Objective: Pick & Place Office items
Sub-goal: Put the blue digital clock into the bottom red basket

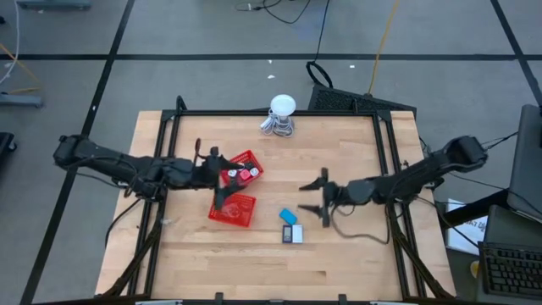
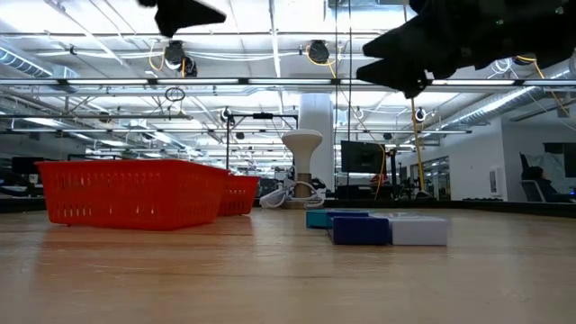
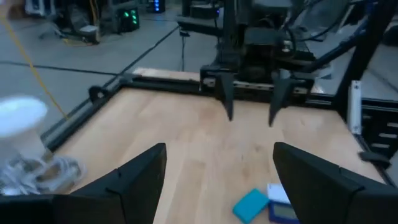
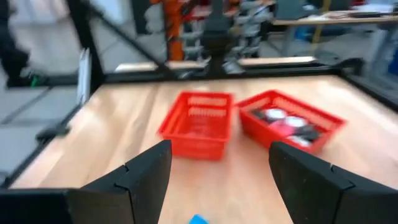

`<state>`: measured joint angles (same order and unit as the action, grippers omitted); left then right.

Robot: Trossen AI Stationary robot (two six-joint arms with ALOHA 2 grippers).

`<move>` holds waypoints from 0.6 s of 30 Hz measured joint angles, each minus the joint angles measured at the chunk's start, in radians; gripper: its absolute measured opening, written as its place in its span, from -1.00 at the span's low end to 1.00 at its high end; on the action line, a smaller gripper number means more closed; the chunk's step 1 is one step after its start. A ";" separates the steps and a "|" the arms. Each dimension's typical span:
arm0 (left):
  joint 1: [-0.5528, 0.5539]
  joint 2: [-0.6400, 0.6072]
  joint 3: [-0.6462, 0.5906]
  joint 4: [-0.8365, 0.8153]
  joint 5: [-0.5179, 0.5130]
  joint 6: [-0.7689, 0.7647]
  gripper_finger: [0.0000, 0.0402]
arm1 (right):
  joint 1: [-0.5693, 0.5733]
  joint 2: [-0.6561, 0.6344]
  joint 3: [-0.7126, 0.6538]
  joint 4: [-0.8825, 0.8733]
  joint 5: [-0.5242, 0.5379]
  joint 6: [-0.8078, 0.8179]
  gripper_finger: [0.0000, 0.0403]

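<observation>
Two red mesh baskets stand left of centre. The farther basket [image 1: 251, 158] [image 4: 323, 121] holds pink-red and white office items [image 4: 283, 121]; nothing shows in the nearer basket [image 1: 235, 212] [image 4: 198, 127]. A light blue piece [image 1: 289, 216] [image 3: 250, 204] and a black-and-white piece [image 1: 293, 234] lie flat on the table right of the baskets. My left gripper [image 1: 222, 180] [image 3: 217, 149] hangs open above the baskets, pointing toward the table's right, with nothing between its fingers. My right gripper [image 1: 305, 197] [image 4: 221, 146] is open too, raised just right of the loose pieces, facing the baskets.
A white round-headed gadget [image 1: 281, 114] [image 2: 301, 166] with a coiled cable stands at the far edge. A black frame [image 1: 254, 113] runs along the table's rim. Bare wood [image 1: 254, 267] lies along the near side.
</observation>
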<state>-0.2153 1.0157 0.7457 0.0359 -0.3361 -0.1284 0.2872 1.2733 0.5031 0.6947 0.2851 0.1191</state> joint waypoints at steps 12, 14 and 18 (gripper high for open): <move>-0.010 -0.437 -0.288 0.065 0.020 0.044 0.37 | 0.117 0.359 0.247 -0.378 0.211 0.248 0.27; -0.009 -0.494 -0.312 0.063 0.020 0.053 0.36 | 0.109 0.412 0.292 -0.424 0.195 0.289 0.27; -0.009 -0.568 -0.343 0.028 0.020 0.063 0.36 | 0.095 0.505 0.406 -0.571 0.155 0.300 0.27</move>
<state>-0.2241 0.4475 0.4031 0.0641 -0.3161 -0.0653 0.3821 1.7786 0.9095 0.1234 0.4400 0.4190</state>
